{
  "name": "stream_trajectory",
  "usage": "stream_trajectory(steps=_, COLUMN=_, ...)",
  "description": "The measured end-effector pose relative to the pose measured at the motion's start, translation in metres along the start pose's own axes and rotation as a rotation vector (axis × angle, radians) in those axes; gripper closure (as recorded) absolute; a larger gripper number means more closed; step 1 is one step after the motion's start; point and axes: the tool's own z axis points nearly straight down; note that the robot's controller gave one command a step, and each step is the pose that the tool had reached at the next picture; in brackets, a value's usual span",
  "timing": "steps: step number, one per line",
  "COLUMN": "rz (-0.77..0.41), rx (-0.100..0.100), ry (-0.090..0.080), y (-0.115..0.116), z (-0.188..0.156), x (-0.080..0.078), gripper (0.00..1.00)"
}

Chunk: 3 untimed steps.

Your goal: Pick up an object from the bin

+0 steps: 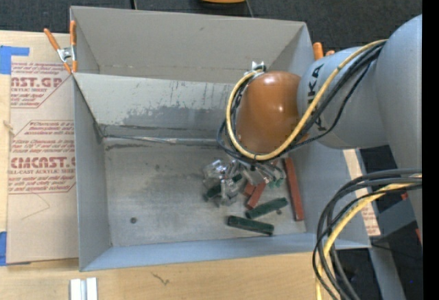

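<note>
Below the orange wrist cover (267,112) I see my claw (230,180) in the small heap (214,191), a dark green bar (250,225) just near-right; grip state I can't tell

Single arm (384,93) reaches in over the right edge of the bin (185,34). Its thick grey-white link lies across the right rim, toward the far right corner. The wrist is bent downward into the bin. The orange domed cover (267,113) on the wrist faces up at the camera. Yellow and black cables (234,108) loop round the cover and run back along the link. The gripper (230,178) hangs below the cover, low over the floor, right of centre.
</note>
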Motion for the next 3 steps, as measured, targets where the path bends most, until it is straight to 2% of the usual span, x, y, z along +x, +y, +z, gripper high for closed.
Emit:
stream_trajectory(steps=2, rz=0.0, rx=-0.001, ry=0.004, y=0.0, z=-0.003, x=0.001, gripper=1.0)
stream_trajectory(steps=3, rz=0.0, rx=-0.003, ry=0.01, y=0.001, z=-0.023, x=0.003, gripper=1.0)
